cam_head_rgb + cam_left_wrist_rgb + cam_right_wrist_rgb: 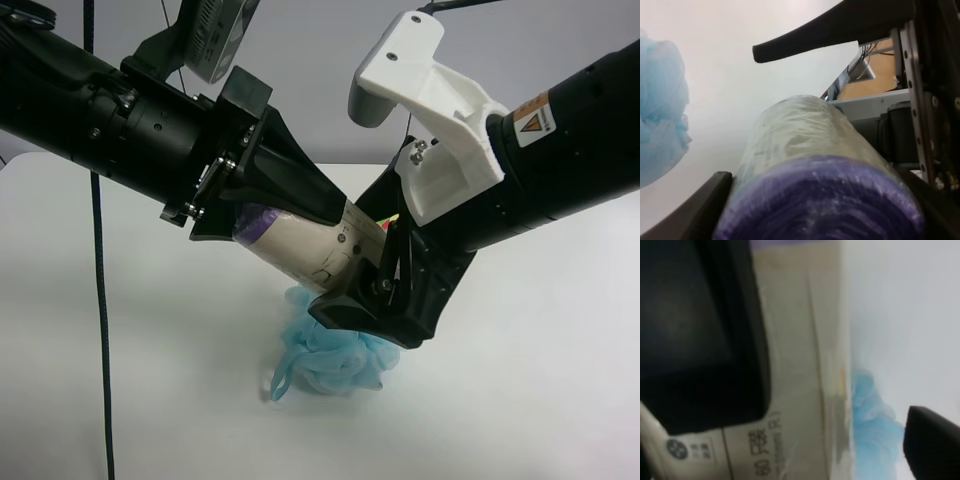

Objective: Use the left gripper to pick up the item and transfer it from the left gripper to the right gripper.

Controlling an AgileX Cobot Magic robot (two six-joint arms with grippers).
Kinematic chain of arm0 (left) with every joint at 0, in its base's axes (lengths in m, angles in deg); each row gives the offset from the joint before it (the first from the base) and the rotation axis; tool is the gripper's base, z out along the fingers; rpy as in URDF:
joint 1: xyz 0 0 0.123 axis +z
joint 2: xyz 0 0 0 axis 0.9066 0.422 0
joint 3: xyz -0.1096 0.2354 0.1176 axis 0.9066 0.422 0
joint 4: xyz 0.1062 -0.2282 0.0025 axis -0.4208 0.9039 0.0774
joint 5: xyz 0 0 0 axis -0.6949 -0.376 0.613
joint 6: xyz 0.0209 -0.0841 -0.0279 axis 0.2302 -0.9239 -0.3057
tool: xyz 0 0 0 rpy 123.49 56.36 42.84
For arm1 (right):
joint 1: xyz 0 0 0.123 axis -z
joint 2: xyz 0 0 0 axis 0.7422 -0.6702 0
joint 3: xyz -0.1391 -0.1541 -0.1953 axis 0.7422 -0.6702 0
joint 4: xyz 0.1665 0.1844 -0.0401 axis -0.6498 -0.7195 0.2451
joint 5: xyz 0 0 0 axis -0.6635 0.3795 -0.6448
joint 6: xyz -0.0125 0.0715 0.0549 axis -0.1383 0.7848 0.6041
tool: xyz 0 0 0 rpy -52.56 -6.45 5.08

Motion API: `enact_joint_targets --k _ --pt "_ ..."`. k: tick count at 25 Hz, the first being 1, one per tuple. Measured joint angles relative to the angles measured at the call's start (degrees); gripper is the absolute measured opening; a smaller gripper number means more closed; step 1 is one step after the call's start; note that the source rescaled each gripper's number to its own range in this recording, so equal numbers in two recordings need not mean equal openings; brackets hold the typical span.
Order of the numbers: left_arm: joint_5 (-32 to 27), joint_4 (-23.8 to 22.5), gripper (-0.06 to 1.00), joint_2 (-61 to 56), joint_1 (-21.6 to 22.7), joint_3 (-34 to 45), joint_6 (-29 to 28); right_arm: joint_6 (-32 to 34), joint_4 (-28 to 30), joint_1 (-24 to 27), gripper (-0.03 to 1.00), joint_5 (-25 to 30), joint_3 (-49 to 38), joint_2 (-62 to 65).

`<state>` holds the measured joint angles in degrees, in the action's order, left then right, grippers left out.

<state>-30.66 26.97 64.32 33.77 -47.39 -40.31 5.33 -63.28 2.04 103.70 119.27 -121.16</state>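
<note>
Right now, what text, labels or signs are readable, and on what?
"60", then blurred characters: on the item, along its wrap.
Round mark beside that print: too blurred to read.
Warning triangle, words too small to read: orange-white label on the white-bracket arm.
Nothing else legible.

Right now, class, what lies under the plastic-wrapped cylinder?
Below it, a blue mesh pouf sits on the white table. The cylinder and the right gripper cover the pouf's top, so anything else directly beneath cannot be seen.
</note>
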Motion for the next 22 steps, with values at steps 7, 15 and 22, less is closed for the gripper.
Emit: enact_joint_targets --k 7,15,22 --pt "0.00 0.00 0.01 0.00 0.00 0.00 0.06 0.00 0.00 0.00 0.58 0.00 0.00 0.00" --pt "0.63 0.37 0.01 0.00 0.00 0.00 0.11 -0.05 -0.33 -0.11 0.01 0.76 0.00 0.00" --pt "1.62 0.23 0.01 0.00 0.00 0.00 0.11 -0.05 -0.08 -0.11 0.01 0.59 0.00 0.00"
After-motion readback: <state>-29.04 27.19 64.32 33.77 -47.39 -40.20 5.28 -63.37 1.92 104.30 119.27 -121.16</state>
